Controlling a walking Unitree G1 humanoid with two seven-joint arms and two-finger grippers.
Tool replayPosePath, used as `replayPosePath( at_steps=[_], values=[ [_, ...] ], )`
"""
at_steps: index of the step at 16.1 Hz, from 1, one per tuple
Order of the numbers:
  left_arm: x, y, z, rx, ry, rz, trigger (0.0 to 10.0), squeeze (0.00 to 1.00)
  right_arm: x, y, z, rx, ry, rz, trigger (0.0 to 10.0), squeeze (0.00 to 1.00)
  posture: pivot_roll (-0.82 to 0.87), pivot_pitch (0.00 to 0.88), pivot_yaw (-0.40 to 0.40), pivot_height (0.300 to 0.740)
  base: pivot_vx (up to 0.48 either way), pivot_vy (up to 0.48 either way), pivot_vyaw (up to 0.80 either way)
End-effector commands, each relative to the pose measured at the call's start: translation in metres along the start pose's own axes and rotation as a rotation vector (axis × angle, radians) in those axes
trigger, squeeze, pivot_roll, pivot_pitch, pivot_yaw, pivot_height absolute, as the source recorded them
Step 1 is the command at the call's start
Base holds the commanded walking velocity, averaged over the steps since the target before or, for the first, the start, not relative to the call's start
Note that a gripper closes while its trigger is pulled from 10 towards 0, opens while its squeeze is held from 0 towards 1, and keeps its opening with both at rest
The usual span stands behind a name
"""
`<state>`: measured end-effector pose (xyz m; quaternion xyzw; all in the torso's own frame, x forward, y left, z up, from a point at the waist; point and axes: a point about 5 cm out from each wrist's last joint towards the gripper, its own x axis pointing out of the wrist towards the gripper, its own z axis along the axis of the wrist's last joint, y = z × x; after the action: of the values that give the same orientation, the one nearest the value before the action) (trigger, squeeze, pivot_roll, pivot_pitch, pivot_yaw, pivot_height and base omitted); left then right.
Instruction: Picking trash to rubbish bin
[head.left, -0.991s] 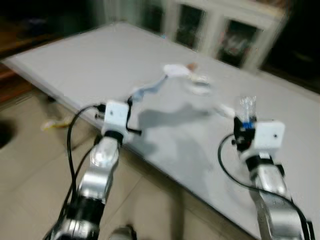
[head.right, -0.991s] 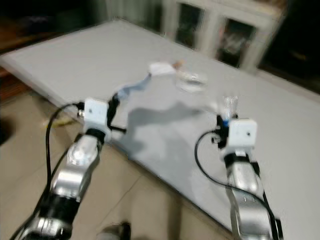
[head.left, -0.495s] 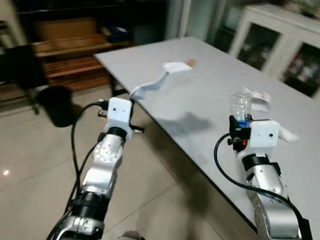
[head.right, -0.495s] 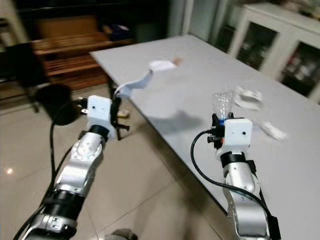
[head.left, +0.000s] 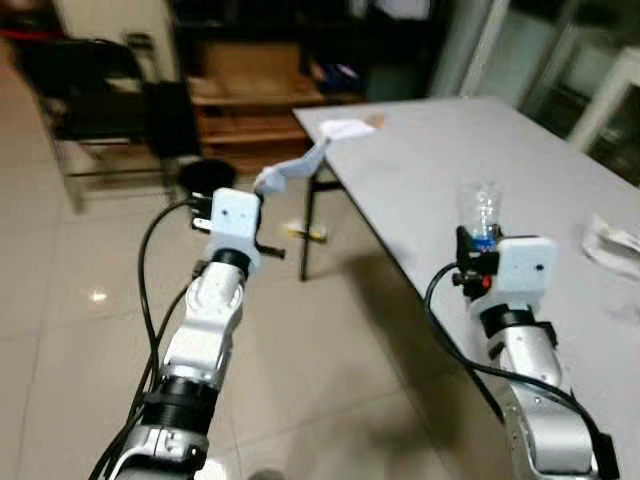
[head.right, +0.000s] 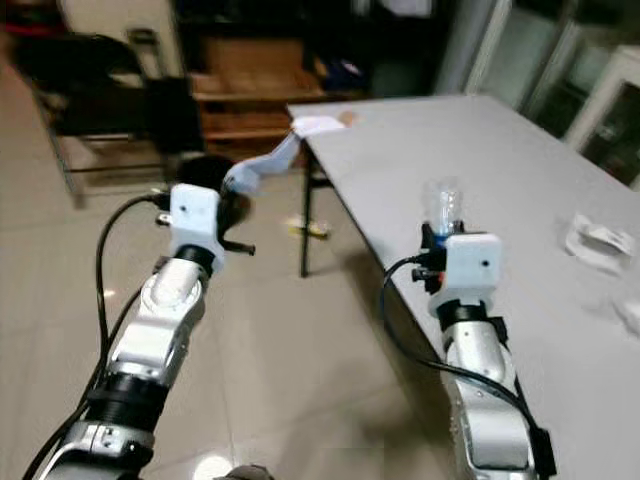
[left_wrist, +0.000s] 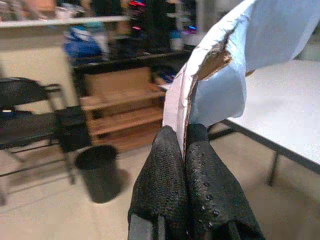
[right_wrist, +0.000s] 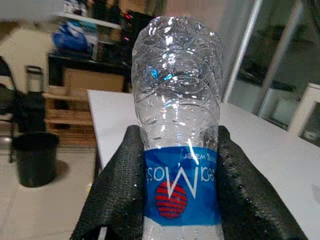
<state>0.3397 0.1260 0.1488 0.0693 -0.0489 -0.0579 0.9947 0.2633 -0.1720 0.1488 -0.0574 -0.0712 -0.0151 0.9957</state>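
Note:
My left gripper (left_wrist: 184, 145) is shut on a torn strip of white and pale blue cardboard (left_wrist: 220, 75), held up over the floor beside the table corner; the cardboard strip (head.left: 300, 165) curls up and away from the fingers. My right gripper (right_wrist: 177, 135) is shut on a clear plastic water bottle (right_wrist: 175, 100) with a blue label, held upside down above the grey table (head.left: 450, 150); the bottle (head.left: 480, 212) stands above the wrist. A black round rubbish bin (head.left: 205, 178) stands on the floor ahead of the left gripper, near a wooden shelf.
A wooden shelf (head.left: 260, 100) and a black chair (head.left: 90, 90) line the far wall. A small yellow item (head.left: 305, 232) lies on the tiled floor by the table leg. A crumpled white wrapper (head.right: 598, 240) rests on the table at the right.
The camera has swung left: the table slid to the right of the picture, while floor, bin, shelf and chair came into view. Both grippers keep their hold.

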Motion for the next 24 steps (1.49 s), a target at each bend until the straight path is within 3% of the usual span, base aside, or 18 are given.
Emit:
replayPosePath(
  at_steps=[1, 10, 16, 24],
  values=[
    [0.002, -0.006, 0.002, -0.009, 0.001, -0.002, 10.0, 0.0, 0.001, -0.006, 0.001, -0.021, -0.005, -0.022, 10.0, 0.0, 0.23, 0.005, -0.07, 0.74, 0.0, 0.0, 0.79],
    [0.005, -0.01, 0.003, -0.029, 0.007, 0.009, 10.0, 0.0, 0.001, -0.006, 0.003, -0.03, -0.013, -0.02, 10.0, 0.0, 0.21, 0.009, -0.066, 0.74, 0.0, 0.0, 0.79],
    [0.007, -0.015, 0.002, -0.066, 0.022, -0.051, 10.0, 0.0, -0.001, -0.004, 0.002, -0.013, -0.011, -0.022, 10.0, 0.0, 0.2, 0.009, -0.064, 0.74, 0.0, 0.0, 0.0],
    [0.008, -0.019, 0.001, -0.079, 0.037, -0.08, 10.0, 0.0, -0.001, -0.001, 0.002, -0.005, -0.013, -0.021, 10.0, 0.0, 0.2, 0.006, -0.058, 0.74, 0.41, 0.0, 0.0]
  ],
)
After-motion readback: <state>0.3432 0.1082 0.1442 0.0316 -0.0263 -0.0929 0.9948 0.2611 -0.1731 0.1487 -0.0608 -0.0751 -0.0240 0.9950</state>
